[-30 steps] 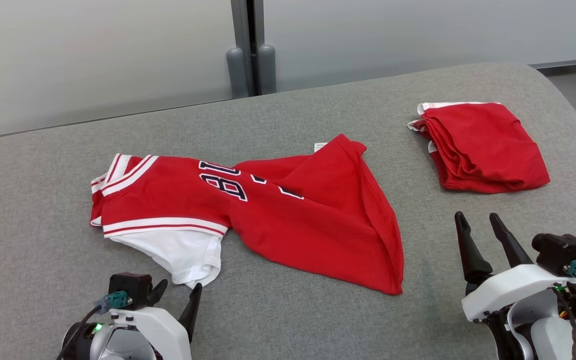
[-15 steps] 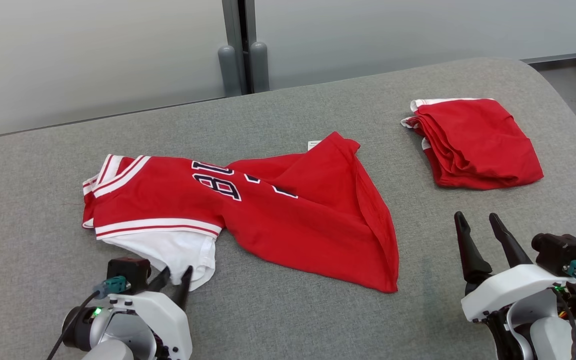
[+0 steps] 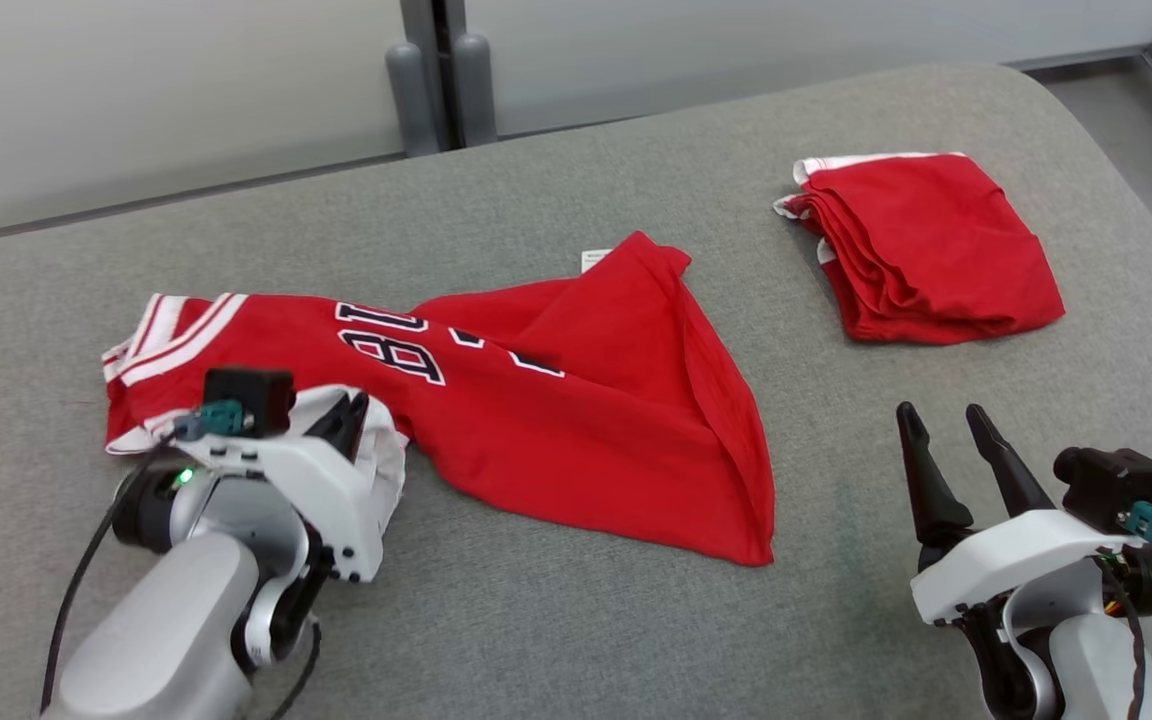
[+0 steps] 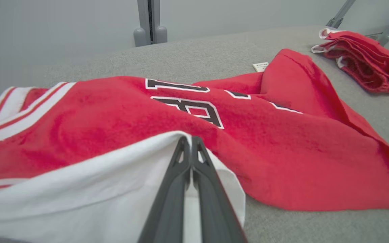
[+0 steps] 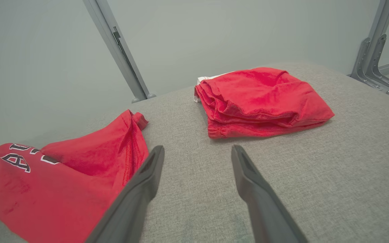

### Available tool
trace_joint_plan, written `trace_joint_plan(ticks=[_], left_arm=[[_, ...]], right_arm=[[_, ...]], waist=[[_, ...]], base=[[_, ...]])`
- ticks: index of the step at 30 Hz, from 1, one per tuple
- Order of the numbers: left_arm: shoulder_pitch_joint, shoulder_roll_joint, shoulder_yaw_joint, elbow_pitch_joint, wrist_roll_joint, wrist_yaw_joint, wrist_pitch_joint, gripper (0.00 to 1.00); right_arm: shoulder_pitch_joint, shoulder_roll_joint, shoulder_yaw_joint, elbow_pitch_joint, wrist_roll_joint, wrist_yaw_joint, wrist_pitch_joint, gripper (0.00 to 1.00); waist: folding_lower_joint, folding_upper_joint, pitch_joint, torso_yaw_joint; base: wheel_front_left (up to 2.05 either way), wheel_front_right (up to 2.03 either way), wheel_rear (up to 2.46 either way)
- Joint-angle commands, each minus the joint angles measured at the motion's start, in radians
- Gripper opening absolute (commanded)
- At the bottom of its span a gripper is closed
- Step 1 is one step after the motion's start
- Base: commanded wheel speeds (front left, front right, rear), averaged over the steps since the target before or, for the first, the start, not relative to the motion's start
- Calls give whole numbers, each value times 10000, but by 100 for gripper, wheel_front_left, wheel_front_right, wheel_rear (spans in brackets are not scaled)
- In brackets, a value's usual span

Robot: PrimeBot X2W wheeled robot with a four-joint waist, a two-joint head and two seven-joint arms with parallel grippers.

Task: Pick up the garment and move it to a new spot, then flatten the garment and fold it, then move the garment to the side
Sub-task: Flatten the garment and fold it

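Grey padded surface [image 3: 556, 640] lies under everything. The red jersey [image 3: 586, 410], crumpled and partly doubled over itself, spreads ahead and to the right of the left claw [image 4: 190, 143], with its lettering half lost in a fold. A folded red garment [image 3: 926, 250] sits well ahead of the right claw [image 3: 939, 412], apart from the jersey. Left claw is clenched, pinching the jersey's white sleeve [image 4: 106, 189], and cloth is bunched around its fingers. Right claw is released, jaws wide, gripping nothing, off to the right of the jersey's near corner. A small white label [image 3: 596, 260] pokes out at the jersey's far edge. Progress, as I judge it: the grasp is made, so pick-up is barely begun; moving, flattening, folding and setting aside are all left.
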Motion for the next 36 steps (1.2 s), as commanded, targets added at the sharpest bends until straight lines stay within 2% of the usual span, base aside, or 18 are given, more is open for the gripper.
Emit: trace_joint_plan(ticks=[1,6,7,8,15,21,24,29,34,36], left_arm=[[-385,-51,-11,265,-17,-97,93,0],[-1277,-480,-198,1560,-10,-414,385,0],[-1379,-588,-263,1809,-20,-519,425,38],[-1453,-679,-347,2032,-17,-615,440,100],[-1524,-1042,-429,2761,-10,-1041,-288,100],[-1071,-838,-240,2370,-88,-929,-886,100],[-637,-636,-29,1848,-210,-711,-1134,100],[454,16,533,801,-503,-77,-1460,100],[1842,726,920,-30,-841,589,-1343,100],[2068,847,921,-111,-867,685,-1272,100]], right_arm=[[-123,-23,49,30,70,0,-74,100],[-284,-6,76,169,113,0,-189,100],[-308,-12,74,190,115,0,-216,100],[-326,-19,70,215,118,0,-226,100],[-225,-67,91,446,70,0,-265,100],[-47,-94,134,471,41,0,-175,100],[34,-113,106,420,18,0,-133,100],[180,-124,59,333,-5,0,-80,100],[234,-118,14,281,-18,0,-47,100],[250,-113,12,279,-21,0,-38,100]], waist=[[0,0,212,-200],[0,0,448,-411],[0,0,459,-419],[0,0,451,-419],[0,0,-41,-58],[0,0,-496,274],[0,0,-580,373],[0,0,-626,445],[0,0,-616,477],[0,0,-614,481]], base=[[0,0,0],[0,0,0],[0,0,0],[0,0,0],[0,0,0],[0,0,0],[0,0,0],[0,0,0],[0,0,0],[0,0,0]])
